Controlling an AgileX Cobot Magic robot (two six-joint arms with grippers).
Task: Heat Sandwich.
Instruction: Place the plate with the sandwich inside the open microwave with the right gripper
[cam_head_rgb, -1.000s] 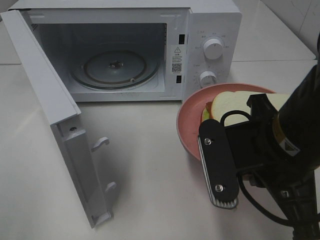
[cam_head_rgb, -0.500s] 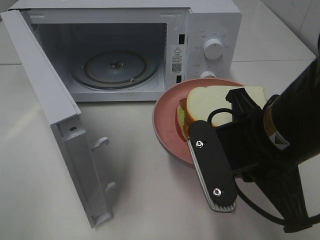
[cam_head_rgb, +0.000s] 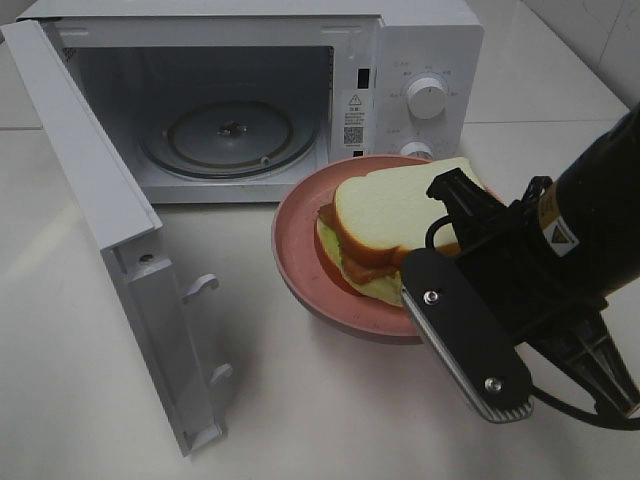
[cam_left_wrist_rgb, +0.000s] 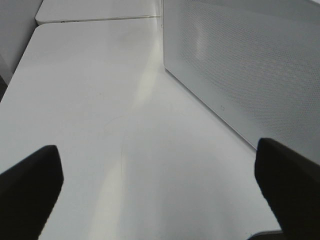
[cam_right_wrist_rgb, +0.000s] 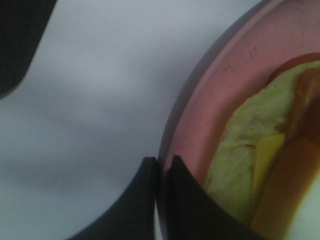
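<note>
Has carried the pink plate (cam_head_rgb: 300, 270) leftward and closer to the microwave (cam_head_rgb: 420, 50) within the last second, from beside the control panel to just in front of the open cavity. Means the transport is well under way. Still to do, by the look of it: lift over the sill, set down on the glass turntable (cam_head_rgb: 230, 135), swing the door (cam_head_rgb: 110, 250) closed. Grips the plate's rim with the right gripper (cam_right_wrist_rgb: 161, 166), pinched tight on it. Bears the sandwich (cam_head_rgb: 390, 215) on that plate, bread on top, lettuce and yellow cheese showing at the side. Holds the left gripper (cam_left_wrist_rgb: 160, 187) spread wide and empty over the countertop (cam_left_wrist_rgb: 100, 100), near a white perforated panel. By count: one sandwich, one plate, one microwave, one turntable, two dials (cam_head_rgb: 427, 97), two grippers.
</note>
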